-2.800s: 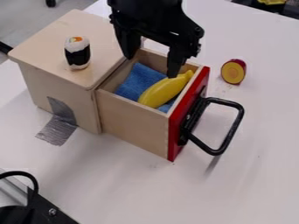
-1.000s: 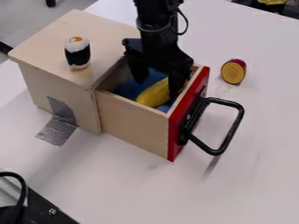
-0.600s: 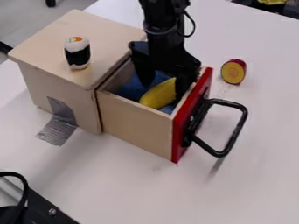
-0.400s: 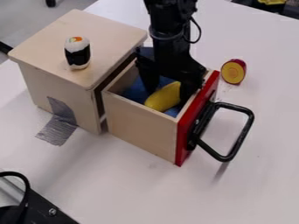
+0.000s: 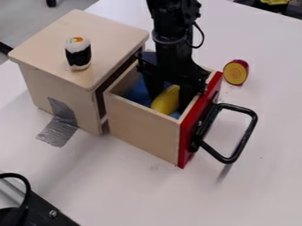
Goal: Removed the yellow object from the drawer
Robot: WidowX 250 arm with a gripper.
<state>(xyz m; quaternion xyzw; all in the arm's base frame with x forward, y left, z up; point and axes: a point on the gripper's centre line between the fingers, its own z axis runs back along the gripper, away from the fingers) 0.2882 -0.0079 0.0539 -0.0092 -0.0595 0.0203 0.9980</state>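
Camera view – gripper [image 5: 170, 96] down in the drawer [image 5: 143, 126].
Jaws part-open around the yellow banana [image 5: 166, 102] – can't really tell if they've gripped it.

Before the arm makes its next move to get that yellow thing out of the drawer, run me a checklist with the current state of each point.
1. Drawer open far enough to reach inside: ok.
2. Gripper lowered to the yellow object: ok.
3. Secure grip on the yellow object: cannot tell.
4. Yellow object out of the drawer: not ok, it lies inside with the blue cloth.
5. Drawer close against the wooden box, without a gap: not ok, a dark gap runs between them.
6. Sushi toy away from the drawer opening: ok, it stands on top of the box.
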